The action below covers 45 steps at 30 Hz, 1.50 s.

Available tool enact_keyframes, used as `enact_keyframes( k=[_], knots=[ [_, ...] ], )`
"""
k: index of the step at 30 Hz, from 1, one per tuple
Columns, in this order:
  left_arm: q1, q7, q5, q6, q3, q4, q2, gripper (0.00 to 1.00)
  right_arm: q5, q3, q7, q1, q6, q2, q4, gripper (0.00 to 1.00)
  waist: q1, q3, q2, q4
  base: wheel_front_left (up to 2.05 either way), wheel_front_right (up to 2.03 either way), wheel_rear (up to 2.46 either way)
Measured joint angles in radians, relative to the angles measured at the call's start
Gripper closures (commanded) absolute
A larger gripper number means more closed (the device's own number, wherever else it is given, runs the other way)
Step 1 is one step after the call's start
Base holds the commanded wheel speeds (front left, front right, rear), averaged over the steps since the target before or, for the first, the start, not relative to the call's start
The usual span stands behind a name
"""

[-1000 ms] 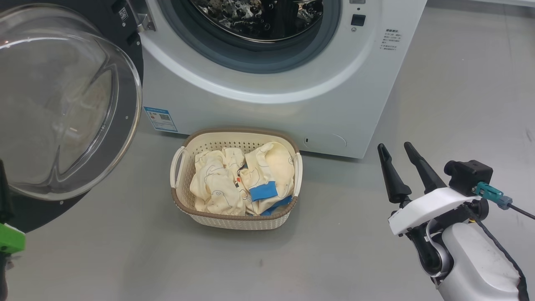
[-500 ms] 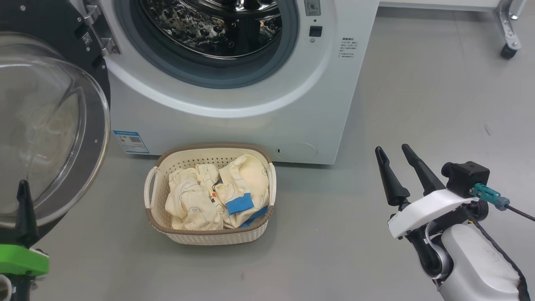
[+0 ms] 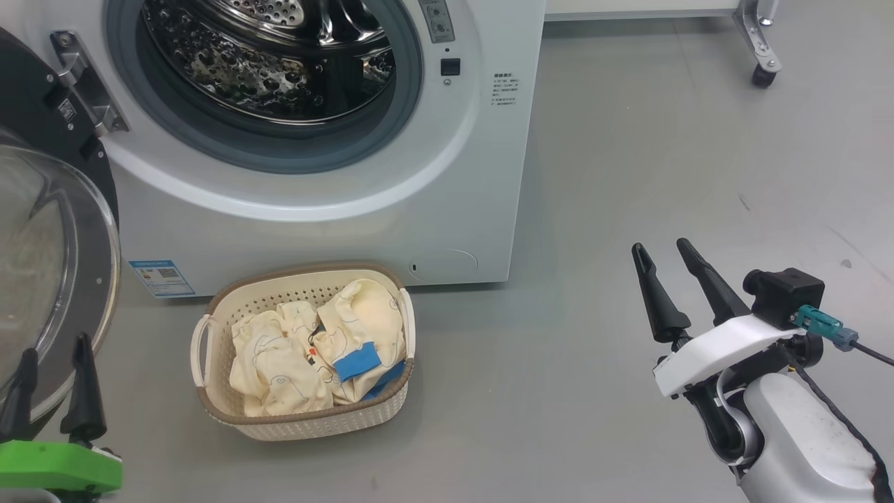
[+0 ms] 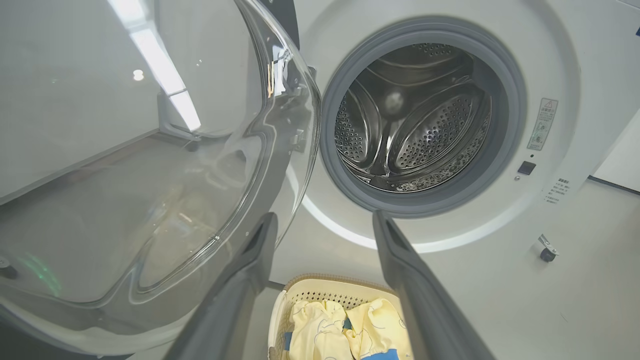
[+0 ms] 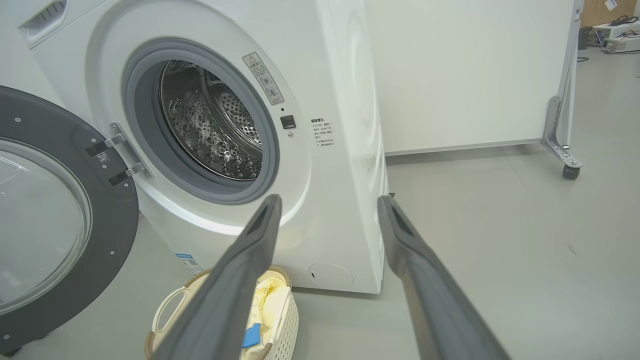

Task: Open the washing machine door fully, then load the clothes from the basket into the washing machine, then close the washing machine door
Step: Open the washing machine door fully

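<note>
**Door open, basket loaded, both pincers empty**

At the far left of the head view the washing machine door (image 3: pixel 42 279) stands swung open on its hinge, its clear glass bowl bulging toward the camera with the black ring behind it. In the lower left corner the left gripper (image 3: pixel 56 346) points up in front of that glass, its two dark fingers spread apart and holding nothing. Whether it touches the glass cannot be told.

Further right, on the grey floor (image 3: pixel 594 349), the basket (image 3: pixel 321 423) sits close before the washing machine (image 3: pixel 447 209), below and right of the blue label sticker (image 3: pixel 160 278). The clothes (image 3: pixel 279 356) lie heaped inside it, cream-yellow with a blue band showing.

Above, from upper left to centre, the steel drum (image 3: pixel 265 63) shows inside its grey gasket (image 3: pixel 279 148). At the lower right the right gripper (image 3: pixel 660 246) hovers over the floor, well apart from the basket, fingers parted and empty. A caster wheel (image 3: pixel 761 75) stands in the upper right corner.
</note>
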Motion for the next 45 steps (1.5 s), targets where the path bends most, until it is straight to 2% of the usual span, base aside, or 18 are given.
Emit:
enact_keyframes(
  k=[17, 25, 45],
  knots=[
    [0.05, -0.033, 0.055, 0.022, -0.043, -0.033, -0.04, 0.0, -0.002, -0.012, 0.0, 0.011, 0.0, -0.016, -0.008, 0.0, 0.0, -0.034, 0.0, -0.074, 0.0, 0.0, 0.0],
    [0.052, -0.034, 0.068, 0.026, -0.057, -0.046, -0.057, 0.0, -0.002, -0.016, 0.0, 0.025, 0.0, -0.025, -0.014, 0.0, 0.0, -0.04, 0.0, -0.082, 0.0, 0.0, 0.0],
    [0.066, -0.043, 0.085, 0.038, -0.056, -0.06, -0.059, 0.0, -0.002, -0.021, 0.0, 0.03, 0.0, -0.035, -0.021, 0.0, 0.0, -0.047, 0.0, -0.078, 0.0, 0.0, 0.0]
  ],
)
